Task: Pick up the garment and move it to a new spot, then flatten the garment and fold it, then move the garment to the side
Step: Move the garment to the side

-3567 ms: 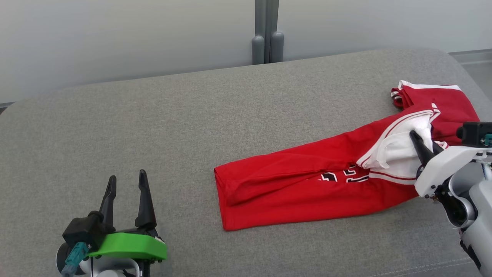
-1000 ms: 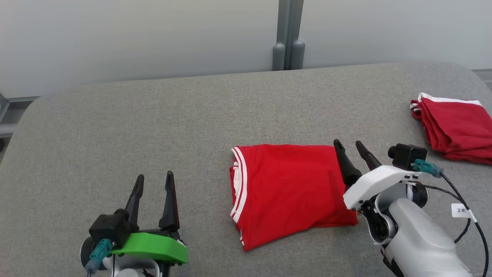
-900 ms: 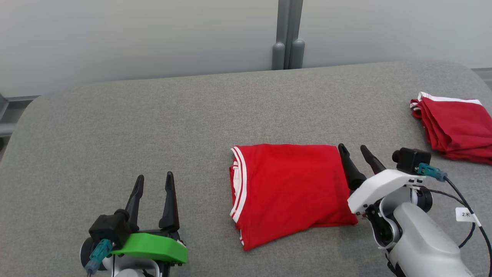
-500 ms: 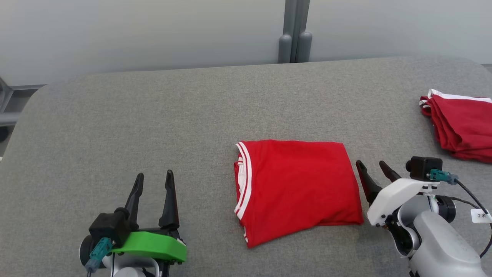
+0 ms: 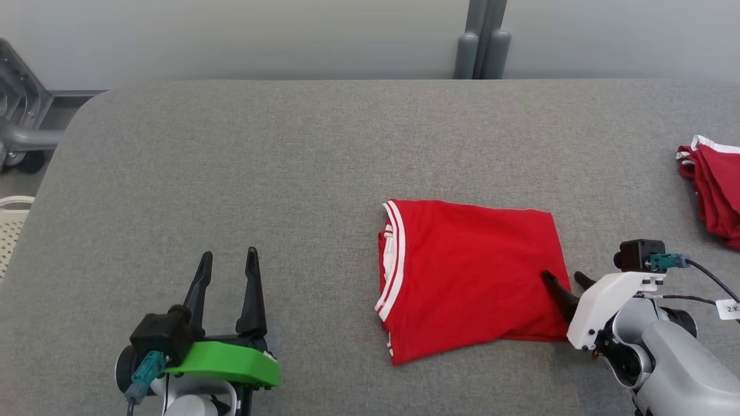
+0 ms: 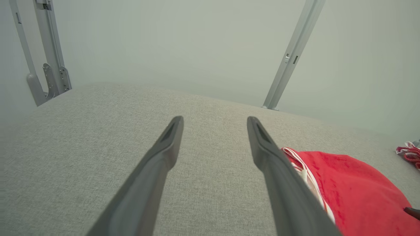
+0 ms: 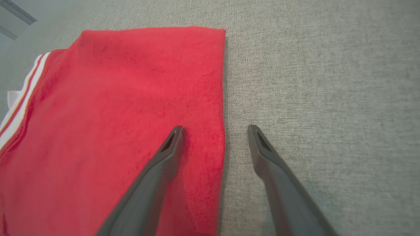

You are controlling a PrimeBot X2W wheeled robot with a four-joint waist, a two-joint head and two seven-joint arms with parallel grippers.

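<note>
On the grey padded surface, you see the folded red jersey lying flat, right of centre. Your right gripper straddles its right edge, jaws spread, one finger over cloth, one over padding. Your left gripper hovers well apart, jaws spread.

One readable mark: a small white tag on the black cable, right of the garment. It reads "2" and then a blurred character, too small to tell, at the frame edge.
</note>
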